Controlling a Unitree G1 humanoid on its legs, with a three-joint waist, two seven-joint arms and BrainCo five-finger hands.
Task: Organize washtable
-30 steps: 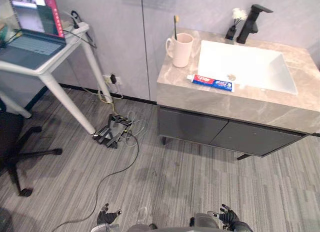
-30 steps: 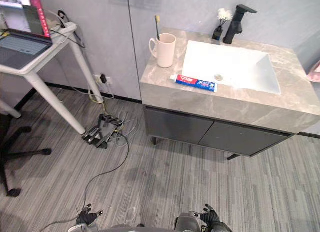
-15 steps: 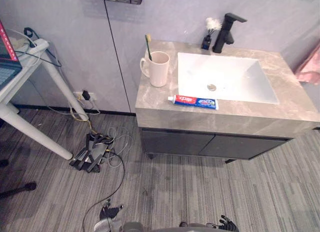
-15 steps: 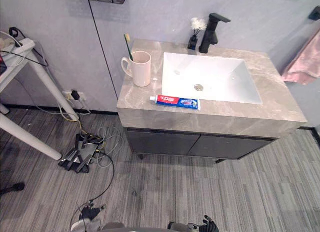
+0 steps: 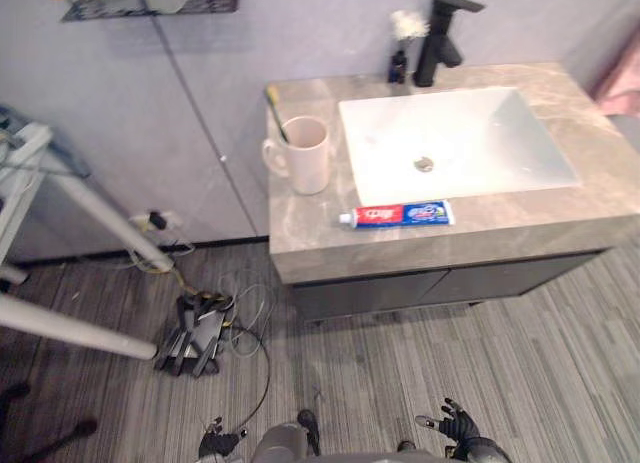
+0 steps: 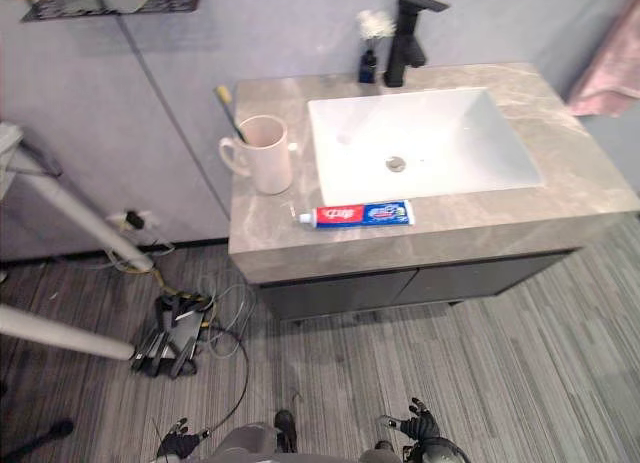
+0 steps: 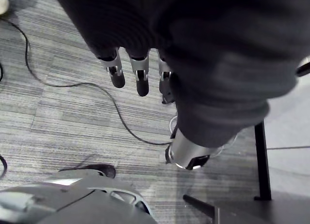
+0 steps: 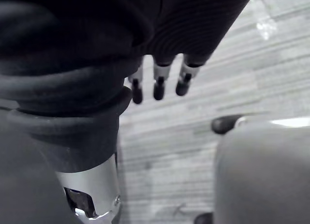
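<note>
Left hand and right hand hang relaxed, fingers straight and empty, above floor, well apart from counter, where toothpaste lies before sink, toothbrush in cup.

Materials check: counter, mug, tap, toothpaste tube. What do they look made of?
Counter: stone or stone-look slab, grey-beige with pale veining, low sheen.
Mug: probably glazed ceramic; thick, smooth pale pink wall.
Tap: likely metal under a matte black finish.
Toothpaste tube: soft plastic, apparently; flattened body with glossy print.
</note>
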